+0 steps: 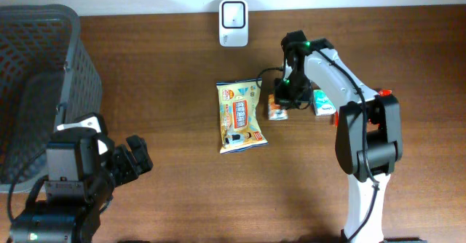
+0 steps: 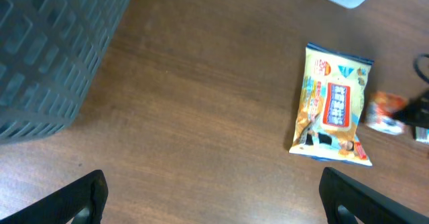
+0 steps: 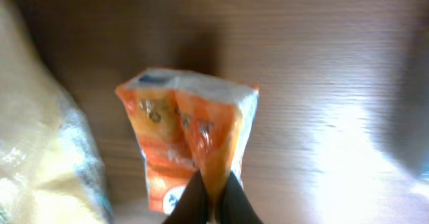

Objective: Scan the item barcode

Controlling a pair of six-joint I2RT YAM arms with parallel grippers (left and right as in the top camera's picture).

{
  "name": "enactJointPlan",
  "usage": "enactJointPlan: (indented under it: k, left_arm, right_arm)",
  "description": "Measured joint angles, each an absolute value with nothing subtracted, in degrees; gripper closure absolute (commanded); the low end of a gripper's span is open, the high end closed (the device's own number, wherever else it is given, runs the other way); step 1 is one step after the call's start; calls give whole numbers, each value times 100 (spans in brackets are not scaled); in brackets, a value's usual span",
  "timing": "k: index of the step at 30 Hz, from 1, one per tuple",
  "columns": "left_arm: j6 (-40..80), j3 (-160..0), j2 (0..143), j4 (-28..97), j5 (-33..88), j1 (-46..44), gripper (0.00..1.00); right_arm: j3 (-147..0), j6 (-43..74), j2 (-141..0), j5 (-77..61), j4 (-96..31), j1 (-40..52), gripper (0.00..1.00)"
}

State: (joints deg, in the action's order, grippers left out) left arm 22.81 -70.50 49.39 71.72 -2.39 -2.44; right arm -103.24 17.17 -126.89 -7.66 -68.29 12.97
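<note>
Orange-and-white small foil packet (image 3: pixel 191 140): the item to scan. It sits directly under the right hand (image 3: pixel 211 202), whose fingers are pressed together on a fold at the packet's near edge. Whether it rests on the brown wooden table (image 1: pixel 182 68) or is just raised cannot be told.
Handling: judged light, soft and crinkly. The glossy film is probably slippery, so a pinch on a seam or folded edge should hold better than one across the puffed body. Light pressure seems wise, as the contents may crush. No barcode shows on the visible faces.

Yellow printed snack bag (image 1: pixel 240 117): lies flat, just left of the right hand.
Teal-and-white small packet (image 1: pixel 322 102): just right of that hand.
White barcode scanner (image 1: pixel 234 14): beyond the right hand, at the table's far edge.
Left hand (image 1: pixel 137 158): fingers spread wide and empty, well apart from the item, beside a grey mesh basket (image 1: pixel 44 68).
</note>
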Motion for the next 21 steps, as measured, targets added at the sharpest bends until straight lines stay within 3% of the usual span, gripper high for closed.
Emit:
enactJointPlan:
  k: [5, 9, 17, 21]
  left_arm:
    - [2281, -7048, 4939, 7179, -239, -244, 1]
    - [2281, -7048, 4939, 7179, -242, -244, 1]
    - [2281, -7048, 4939, 7181, -242, -244, 1]
    - [2281, -7048, 4939, 7179, -239, -244, 1]
  right_arm:
    - [-11194, 2427, -12634, 1752, -7701, 1363, 96]
    - [-10665, 3004, -12637, 2915, -7122, 1647, 96]
    - [-10363, 3148, -12768, 3852, -6938, 2552, 96]
    - [-10578, 2818, -12770, 2709, -7137, 2416, 96]
